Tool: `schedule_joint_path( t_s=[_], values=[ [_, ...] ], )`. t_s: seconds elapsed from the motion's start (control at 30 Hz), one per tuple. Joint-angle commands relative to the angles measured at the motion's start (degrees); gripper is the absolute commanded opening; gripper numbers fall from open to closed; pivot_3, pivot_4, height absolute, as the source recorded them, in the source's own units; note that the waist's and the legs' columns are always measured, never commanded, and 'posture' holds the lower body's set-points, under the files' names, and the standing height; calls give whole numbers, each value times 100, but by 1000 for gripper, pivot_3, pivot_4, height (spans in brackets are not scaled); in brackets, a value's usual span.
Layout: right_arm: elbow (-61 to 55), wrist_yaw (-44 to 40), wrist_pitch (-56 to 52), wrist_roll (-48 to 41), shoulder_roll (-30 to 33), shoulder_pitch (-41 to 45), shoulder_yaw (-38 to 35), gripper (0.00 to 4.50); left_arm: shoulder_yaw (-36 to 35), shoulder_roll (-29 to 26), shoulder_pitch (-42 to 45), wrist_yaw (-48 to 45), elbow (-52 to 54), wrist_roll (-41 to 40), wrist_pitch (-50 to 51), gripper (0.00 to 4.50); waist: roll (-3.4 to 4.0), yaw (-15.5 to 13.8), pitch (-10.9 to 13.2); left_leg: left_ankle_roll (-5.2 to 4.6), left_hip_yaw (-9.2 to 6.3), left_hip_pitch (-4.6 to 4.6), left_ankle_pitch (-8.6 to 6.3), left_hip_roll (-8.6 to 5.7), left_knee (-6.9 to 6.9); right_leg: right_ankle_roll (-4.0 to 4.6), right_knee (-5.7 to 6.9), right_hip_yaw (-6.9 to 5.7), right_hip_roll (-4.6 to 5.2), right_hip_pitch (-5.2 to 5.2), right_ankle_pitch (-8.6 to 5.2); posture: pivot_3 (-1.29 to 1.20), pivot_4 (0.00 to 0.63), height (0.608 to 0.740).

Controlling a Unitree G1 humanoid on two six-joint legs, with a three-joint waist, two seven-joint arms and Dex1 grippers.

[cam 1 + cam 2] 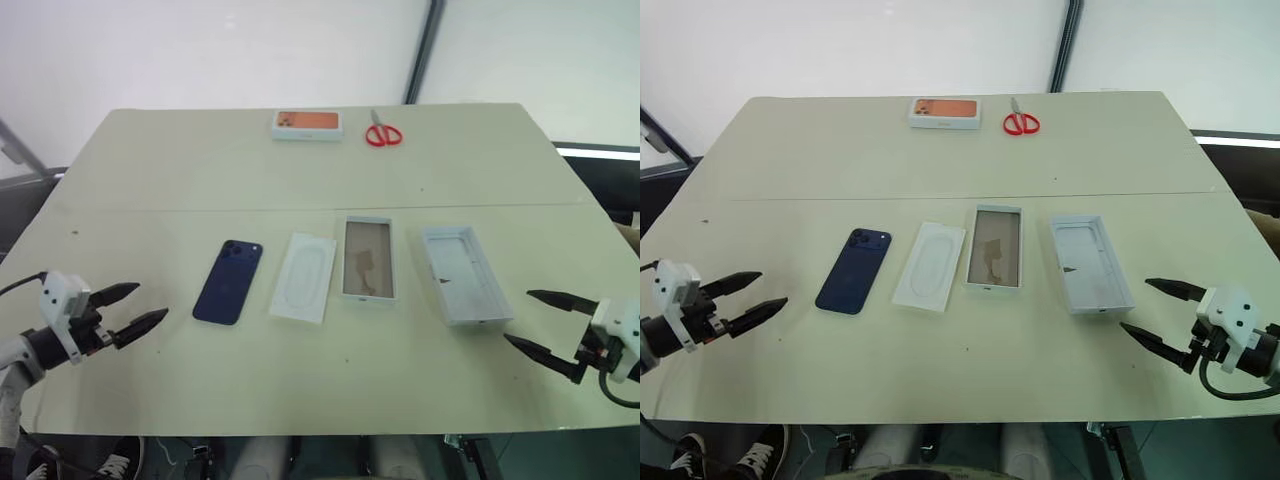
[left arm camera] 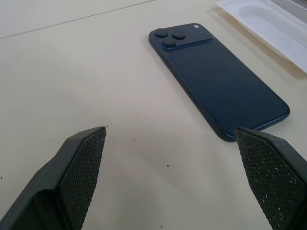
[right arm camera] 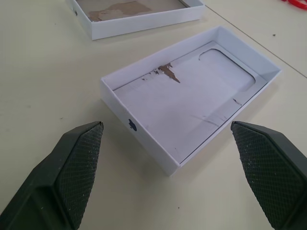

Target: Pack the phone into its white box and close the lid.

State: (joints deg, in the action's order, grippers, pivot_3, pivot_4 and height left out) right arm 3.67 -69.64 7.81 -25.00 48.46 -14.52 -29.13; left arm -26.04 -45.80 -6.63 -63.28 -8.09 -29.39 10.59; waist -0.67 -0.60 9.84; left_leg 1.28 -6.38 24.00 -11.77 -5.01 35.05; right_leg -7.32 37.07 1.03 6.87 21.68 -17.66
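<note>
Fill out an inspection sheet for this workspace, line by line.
Surface: pale table, a seam running across it.
Job's things: phone lying back up; white box open, nothing in it; lid lying inside up, to the robot's right of the box.
Clutter: flat white insert between phone and box; orange-topped box and red scissors at the far edge.
Grippers: left gripper open, facing the phone; right gripper open, facing the lid; both hold nothing.
Cables: one at the right wrist.
Surroundings: white wall, dark pole.
</note>
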Motion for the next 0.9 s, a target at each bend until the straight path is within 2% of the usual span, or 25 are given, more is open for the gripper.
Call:
schedule_joint_path(
  t_s=[0.03,0.17,0.67,0.8,0.9],
  values=[
    [-33,-50,35,-76,190,137,-156,4457,-228,-16,31,29,87,-103,-75,4500,0,-4,0,0,0,0,0,0,2,1,0,0,0,-1,0,0,150,740],
    [21,-46,3,-41,207,347,-53,4457,-123,-145,103,-73,265,-233,305,4500,0,-5,0,0,0,0,0,-1,3,1,0,-1,1,-2,0,0,150,740],
    [-64,19,11,35,154,532,228,4457,7,-12,192,71,551,-222,412,4500,0,-3,0,0,0,0,0,0,2,0,0,-1,0,-1,0,0,150,740],
    [-145,125,-23,100,164,622,332,4457,129,-58,300,225,738,-316,990,4500,1,-2,0,0,0,0,0,-1,3,0,0,-1,0,-2,0,0,150,740],
    [-284,301,-499,94,245,809,523,4457,208,108,741,648,964,-383,1199,4500,1,-13,0,0,-1,0,0,-1,4,-1,1,-2,-2,-2,1,0,150,740]
  ],
)
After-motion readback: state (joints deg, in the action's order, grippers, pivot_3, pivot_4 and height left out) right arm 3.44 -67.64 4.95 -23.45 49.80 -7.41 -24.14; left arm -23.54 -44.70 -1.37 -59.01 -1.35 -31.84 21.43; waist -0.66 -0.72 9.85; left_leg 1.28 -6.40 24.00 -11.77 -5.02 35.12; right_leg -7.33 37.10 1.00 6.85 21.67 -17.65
